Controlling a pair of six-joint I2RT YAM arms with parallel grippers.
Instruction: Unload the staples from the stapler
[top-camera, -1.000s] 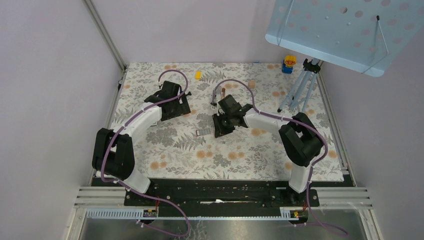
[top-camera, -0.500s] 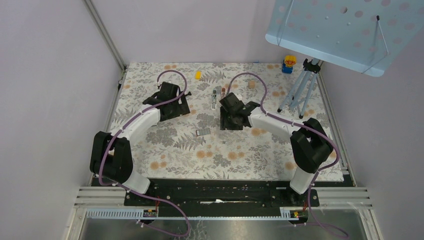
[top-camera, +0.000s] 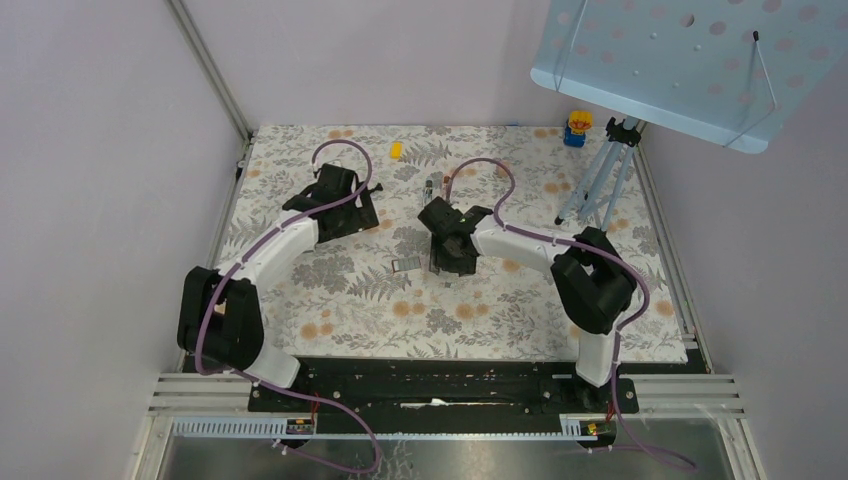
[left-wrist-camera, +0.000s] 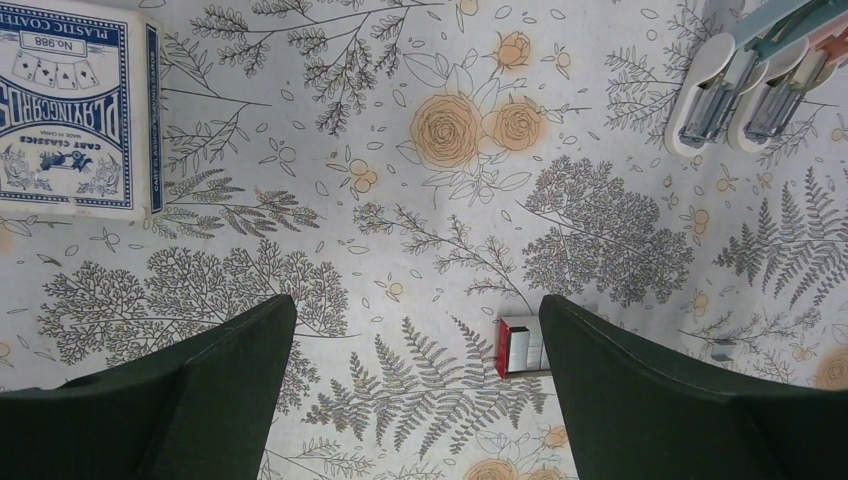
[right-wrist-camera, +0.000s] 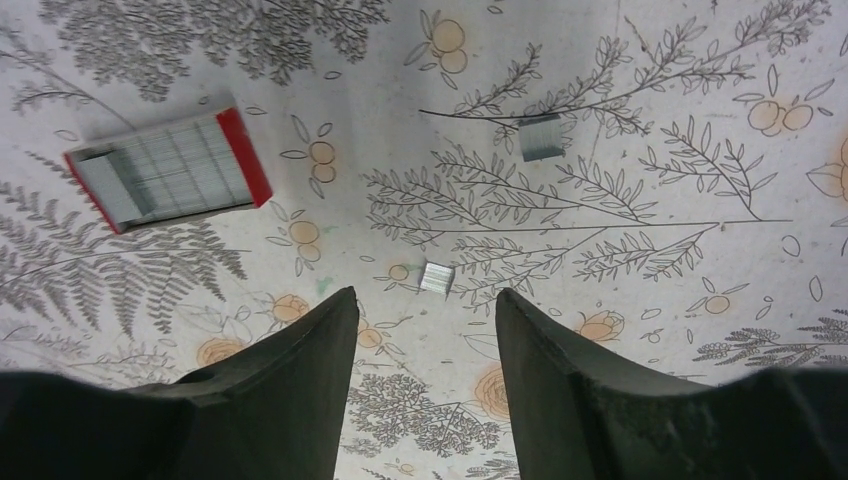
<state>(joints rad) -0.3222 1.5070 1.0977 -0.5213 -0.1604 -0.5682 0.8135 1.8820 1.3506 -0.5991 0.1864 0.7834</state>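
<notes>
Two staplers lie side by side on the floral mat; in the left wrist view (left-wrist-camera: 750, 80) their two white bases show at the top right. A small red box of staples (top-camera: 405, 264) lies near the mat's middle and shows in both the left wrist view (left-wrist-camera: 520, 347) and the right wrist view (right-wrist-camera: 165, 170). Two loose staple strips (right-wrist-camera: 540, 135) (right-wrist-camera: 437, 277) lie on the mat. My right gripper (right-wrist-camera: 425, 300) (top-camera: 450, 250) is open and empty, above the smaller strip. My left gripper (left-wrist-camera: 415, 305) (top-camera: 345, 205) is open and empty, left of the staplers.
A blue playing-card box (left-wrist-camera: 75, 110) lies near my left gripper. A yellow piece (top-camera: 396, 150) and a toy figure (top-camera: 577, 127) sit at the back. A tripod (top-camera: 600, 185) holding a light-blue perforated panel (top-camera: 680, 60) stands at the back right.
My right gripper swung back and to the right toward the staplers, then came forward and left again to near the staple box. My left arm barely moved.
</notes>
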